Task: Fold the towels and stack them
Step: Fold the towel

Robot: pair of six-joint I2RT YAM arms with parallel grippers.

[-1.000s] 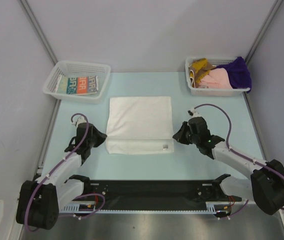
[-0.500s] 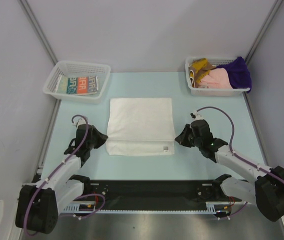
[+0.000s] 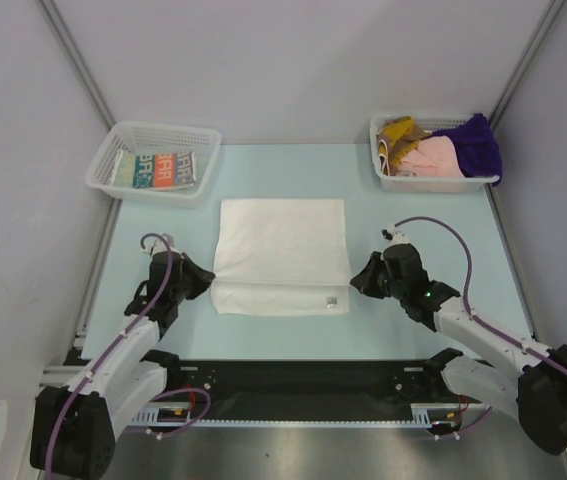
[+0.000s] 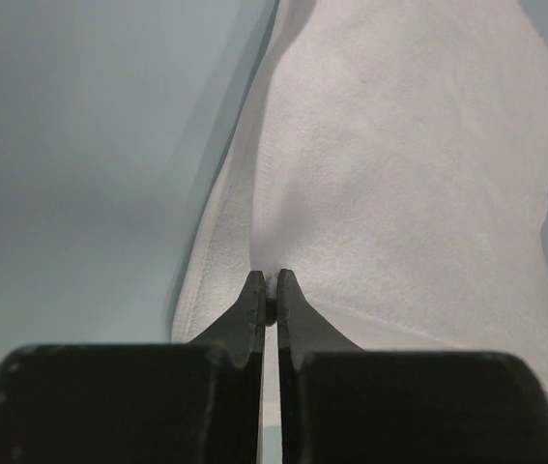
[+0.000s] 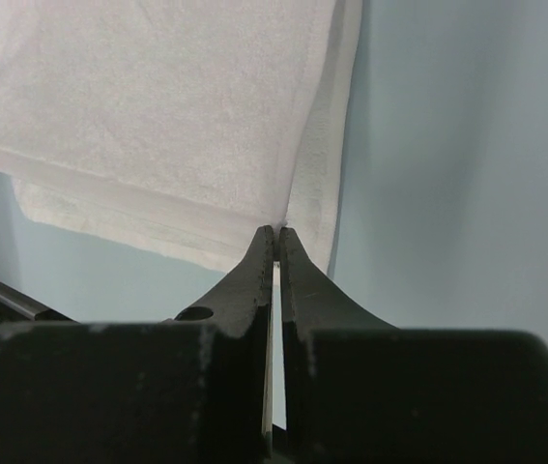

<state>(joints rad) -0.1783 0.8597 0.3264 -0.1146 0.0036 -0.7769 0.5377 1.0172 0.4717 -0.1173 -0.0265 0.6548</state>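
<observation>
The step in hand is the folding of the plain white cloth towel [image 3: 281,245]. It lies folded over in the middle of the pale blue surface [image 3: 413,215], between the two arms. Along its near edge a narrow band of the lower layer alone shows, with a small label near the right corner.

The left gripper [image 3: 206,280] is closed, and in the left wrist view its tips [image 4: 269,282] pinch the towel at the left near corner, where the cloth rises a little toward them. The right gripper [image 3: 355,277] is closed too, with its tips [image 5: 275,232] on the right side edge, just at the band. I judge that both have hold of the cloth, though the right grip takes only very little material.

Both arms are low over the surface. The left arm reaches forward from its base and turns its wrist inward to the right. The right arm stretches diagonally from its base toward the left, with its wrist turned to the towel.

The next move probably calls for both grippers to keep drawing the towel toward the near side together, at the same height, and to lay the held edge down over the near edge of the lower layer.

A folded towel with orange, teal and white print [image 3: 158,170] lies in the white plastic mesh basket [image 3: 153,128] at the far left. The mustard, pink and purple towels [image 3: 433,155] wait crumpled in the second mesh basket [image 3: 433,184] at the far right.
</observation>
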